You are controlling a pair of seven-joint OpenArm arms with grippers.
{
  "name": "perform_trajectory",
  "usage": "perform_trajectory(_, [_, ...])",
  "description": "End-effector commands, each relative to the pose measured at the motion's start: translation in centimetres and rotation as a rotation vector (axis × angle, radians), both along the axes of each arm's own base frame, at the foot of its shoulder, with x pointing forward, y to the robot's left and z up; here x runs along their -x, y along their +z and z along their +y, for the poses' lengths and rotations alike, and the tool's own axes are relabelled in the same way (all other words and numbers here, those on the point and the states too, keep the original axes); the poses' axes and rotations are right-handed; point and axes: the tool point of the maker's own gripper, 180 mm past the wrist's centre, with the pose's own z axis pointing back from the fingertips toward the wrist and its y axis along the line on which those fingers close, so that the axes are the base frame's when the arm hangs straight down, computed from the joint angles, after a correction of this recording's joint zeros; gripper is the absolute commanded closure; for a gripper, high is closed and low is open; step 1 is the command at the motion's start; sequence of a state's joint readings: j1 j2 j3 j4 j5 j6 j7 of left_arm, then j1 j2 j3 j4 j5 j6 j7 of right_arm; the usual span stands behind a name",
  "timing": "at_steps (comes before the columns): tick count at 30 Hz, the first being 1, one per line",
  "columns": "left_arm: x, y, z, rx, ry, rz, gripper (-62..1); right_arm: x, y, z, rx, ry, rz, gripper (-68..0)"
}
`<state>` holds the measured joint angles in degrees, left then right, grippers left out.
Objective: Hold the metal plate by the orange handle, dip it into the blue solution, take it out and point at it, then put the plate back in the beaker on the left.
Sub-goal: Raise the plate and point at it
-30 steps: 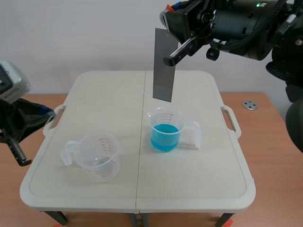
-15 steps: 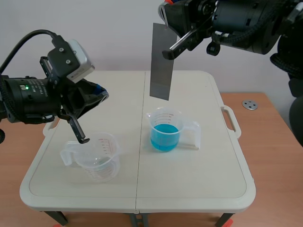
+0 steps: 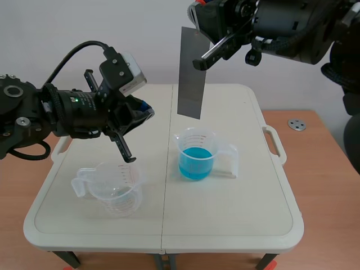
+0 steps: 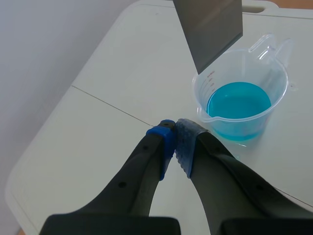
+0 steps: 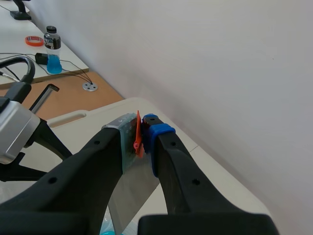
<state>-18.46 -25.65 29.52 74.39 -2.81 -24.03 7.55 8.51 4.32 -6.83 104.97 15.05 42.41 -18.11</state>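
Plate hanging above blue-filled beaker, pinched by right tool

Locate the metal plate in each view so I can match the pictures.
Scene view: the metal plate hangs upright above the beaker of blue solution.
Left wrist view: ahead of the shut left gripper, its lower corner near that beaker's rim.
Right wrist view: clamped in the right gripper, hanging below it.
Shared landmark: the white table.
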Motion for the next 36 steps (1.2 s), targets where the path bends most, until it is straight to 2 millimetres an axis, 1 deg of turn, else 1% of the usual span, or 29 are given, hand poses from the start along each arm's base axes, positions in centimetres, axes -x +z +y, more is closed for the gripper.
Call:
perform_trajectory(1, [-0.41, 1.19, -0.4, 0.024, -0.005, -0.029, -1.3, 0.32, 1.44, 0.14, -0.016, 0.018, -0.043, -1.3])
perform_trajectory(8, [-0.3, 1.34, -0.7, 0.037, -0.014, -0.034, -1.3, 0.35, 1.48, 0.16, -0.02, 0.02, -0.042, -1.3])
perform_trajectory(32, [-0.28, 1.3, -0.69, 0.036, -0.014, -0.033, -1.3, 0.35, 1.5, 0.17, -0.021, 0.02, -0.043, -1.3])
perform_trajectory(36, [0.04, 0.81, -0.14, 0.029, -0.011, -0.025, -1.3, 0.4, 1.58, 0.2, -0.027, 0.024, -0.042, -1.3])
